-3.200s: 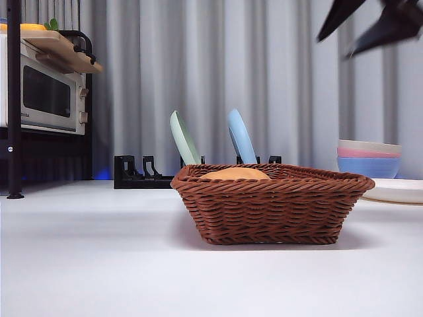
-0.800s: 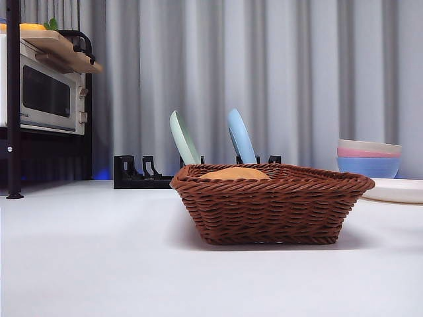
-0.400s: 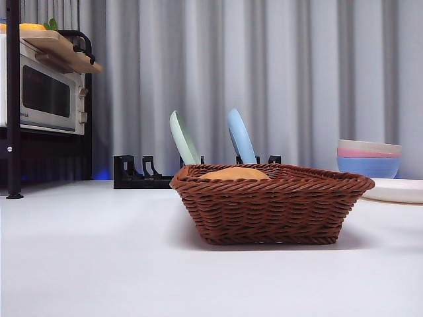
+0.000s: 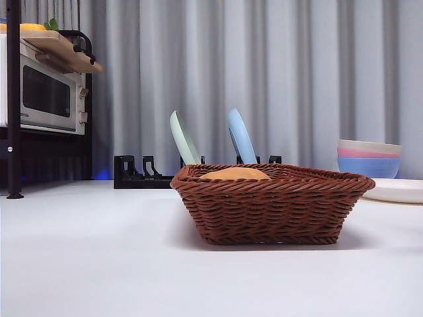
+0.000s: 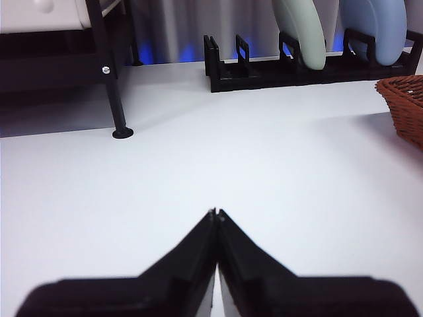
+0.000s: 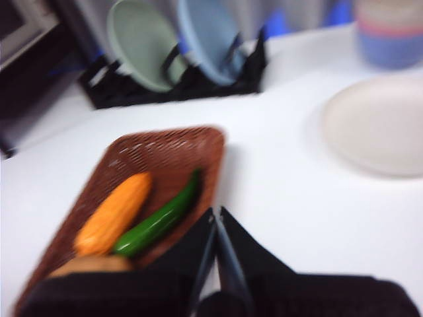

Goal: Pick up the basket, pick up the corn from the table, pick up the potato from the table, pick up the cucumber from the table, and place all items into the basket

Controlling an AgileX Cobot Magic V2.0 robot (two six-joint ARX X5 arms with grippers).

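The brown wicker basket [image 4: 272, 205] stands on the white table [image 4: 99, 264], right of centre in the front view. Over its rim shows an orange rounded top [image 4: 235, 174]. In the blurred right wrist view the basket [image 6: 173, 148] holds the corn [image 6: 114, 213], the green cucumber [image 6: 158, 220] beside it, and the tan potato [image 6: 89, 265] near the jaws. My right gripper [image 6: 217, 214] is shut and empty, high above the table, short of the basket and to its right. My left gripper [image 5: 216, 212] is shut over bare table, well away from the basket's corner [image 5: 404, 105].
A black dish rack [image 4: 142, 173] with a green plate [image 4: 183, 137] and a blue plate [image 4: 240, 137] stands behind the basket. Stacked pastel bowls [image 4: 369, 158] and a flat white plate [image 4: 396, 191] sit at the right. A microwave on a black stand [image 4: 45, 99] is at the far left.
The dark gripper at the top right corner 3.9 s ago has left the front view. Over the last second nothing on the table has moved, but my right gripper is moving.
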